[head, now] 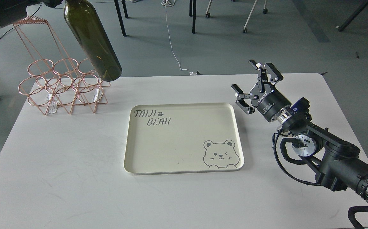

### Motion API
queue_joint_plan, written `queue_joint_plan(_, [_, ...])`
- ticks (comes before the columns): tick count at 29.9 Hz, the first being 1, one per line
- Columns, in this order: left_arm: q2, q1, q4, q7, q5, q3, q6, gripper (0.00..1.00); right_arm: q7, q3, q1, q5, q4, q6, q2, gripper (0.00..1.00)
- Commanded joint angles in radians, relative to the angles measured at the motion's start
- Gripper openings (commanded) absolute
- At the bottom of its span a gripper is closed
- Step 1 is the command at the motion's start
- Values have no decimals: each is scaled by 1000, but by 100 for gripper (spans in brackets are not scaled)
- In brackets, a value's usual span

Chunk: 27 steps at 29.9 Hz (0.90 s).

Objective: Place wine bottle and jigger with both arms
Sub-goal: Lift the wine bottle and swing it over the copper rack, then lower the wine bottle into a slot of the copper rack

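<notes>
A smooth, dark olive-green glass wine bottle [92, 39] hangs tilted above the table's [60, 178] far left corner, its round base low over a copper wire rack [64, 86] of rings. Its neck runs out of view, so I cannot tell how the left jaws stand. The right gripper [256, 86], black metal, hovers past the cream rounded tray's [184, 170] far right corner, jaws spread, holding nothing.

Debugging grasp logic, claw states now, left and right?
Left claw: mostly out of frame, cannot be told; wine bottle hangs tilted above the table.
Right claw: open, empty.
</notes>
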Motion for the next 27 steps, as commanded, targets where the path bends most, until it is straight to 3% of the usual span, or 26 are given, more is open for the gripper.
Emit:
queue_joint_plan(1, [5,-111,91,0,-6,160,10,13,0,0,1,0,-1,0,2,99])
queue_joint_plan(6, [-2,-193,152,0,-15,260,15,13,0,0,-1,-1,-1,0,0,99])
queue_joint_plan(27, [-4,-181,164,0,-15,294,15,14,0,0,-12,-1,1,0,-3,99])
